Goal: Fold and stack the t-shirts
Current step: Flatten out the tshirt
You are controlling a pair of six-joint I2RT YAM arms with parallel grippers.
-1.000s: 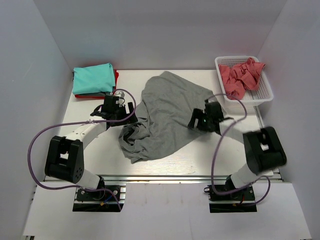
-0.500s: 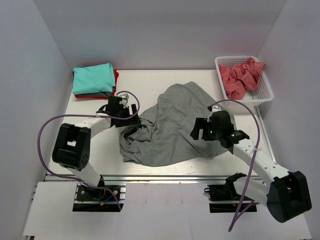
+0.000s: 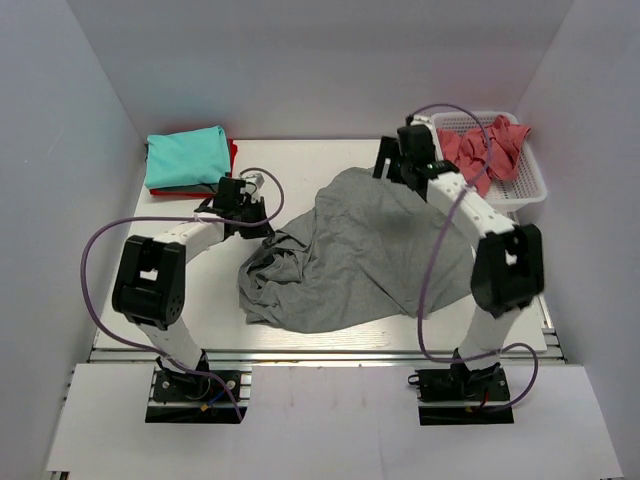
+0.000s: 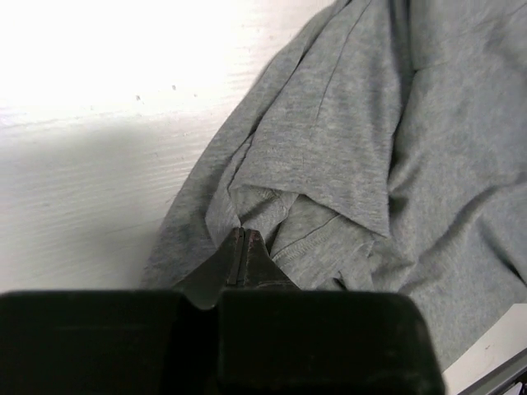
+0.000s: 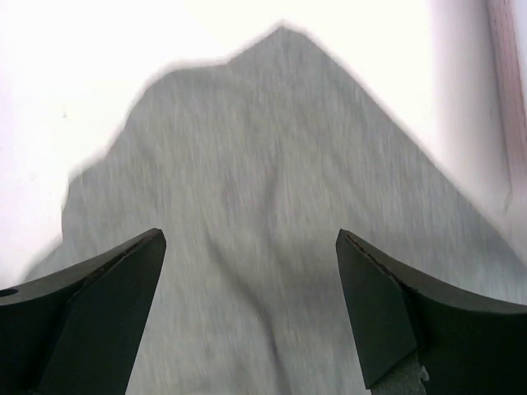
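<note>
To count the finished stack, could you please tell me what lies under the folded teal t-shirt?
A red t-shirt shows at the right and near edges of the teal t-shirt. Its middle, and anything else beneath, is covered by the teal cloth.

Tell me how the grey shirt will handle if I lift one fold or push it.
Probably floppy: the grey shirt lies in loose wrinkles, so it should drape and trail, not hold shape. It looks thin and light; the left hand, shut on one fold, would likely raise that part first. Pushing would probably bunch it, like its crumpled left side.
</note>
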